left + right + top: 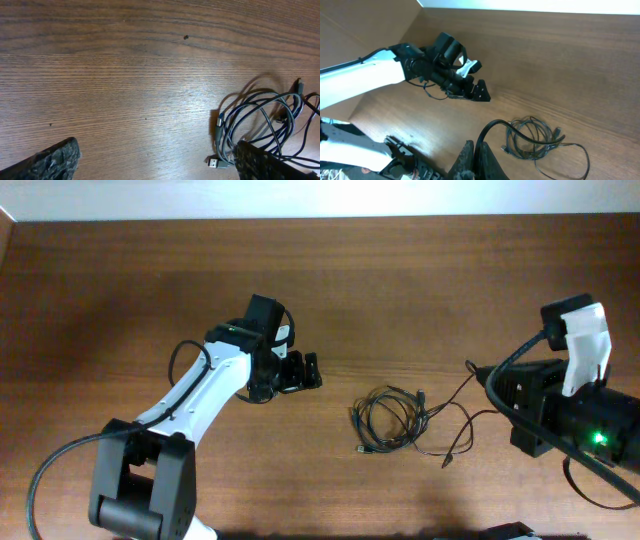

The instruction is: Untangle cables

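The cables (388, 420) lie as a loose bundle of thin black loops on the wooden table, right of centre, with one strand trailing off to the right. My left gripper (305, 372) is open, hovering up and to the left of the bundle. In the left wrist view the left gripper (157, 165) has bare table between its fingers. One finger (265, 162) overlaps the edge of the cables (260, 120), beside a silver-tipped plug (214, 162). My right gripper (476, 141) is shut, raised, holding a strand of the cables (532, 140).
A thick black cable (492, 125) arcs up from between the right fingers and partly crosses the view of the bundle. The right arm's body (575, 425) fills the right edge. The left arm (190, 405) stretches from the front left.
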Robot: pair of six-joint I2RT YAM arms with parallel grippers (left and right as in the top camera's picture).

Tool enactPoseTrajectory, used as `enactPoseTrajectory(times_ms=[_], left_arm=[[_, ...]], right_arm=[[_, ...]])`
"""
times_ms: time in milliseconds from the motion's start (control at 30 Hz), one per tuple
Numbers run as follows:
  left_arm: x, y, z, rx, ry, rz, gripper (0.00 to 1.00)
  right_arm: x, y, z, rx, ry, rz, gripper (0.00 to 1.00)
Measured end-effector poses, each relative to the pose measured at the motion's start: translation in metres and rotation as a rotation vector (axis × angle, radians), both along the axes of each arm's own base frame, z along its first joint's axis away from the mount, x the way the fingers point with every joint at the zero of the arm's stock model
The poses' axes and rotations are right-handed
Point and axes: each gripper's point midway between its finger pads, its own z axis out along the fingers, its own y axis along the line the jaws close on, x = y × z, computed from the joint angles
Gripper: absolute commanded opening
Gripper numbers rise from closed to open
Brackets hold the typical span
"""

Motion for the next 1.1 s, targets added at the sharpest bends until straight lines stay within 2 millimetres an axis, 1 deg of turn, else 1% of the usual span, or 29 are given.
enactPoseTrajectory(times_ms=[267,400,1100], left_arm=[[0.0,0.0001,0.0,0.0,0.0,0.0,0.99],[-0.0001,0.0001,0.0,0.0,0.0,0.0,0.99],[0.0,0.0001,0.0,0.0,0.0,0.0,0.99]], right_arm=[[0.0015,-0.0021,-0.0026,-0.012,0.009,-0.012,0.04],[-0.0012,-0.0027,-0.0059,-0.015,0.027,-0.012,0.04],[-0.0011,-0.0027,-0.0057,-0.016,0.026,-0.012,0.04]])
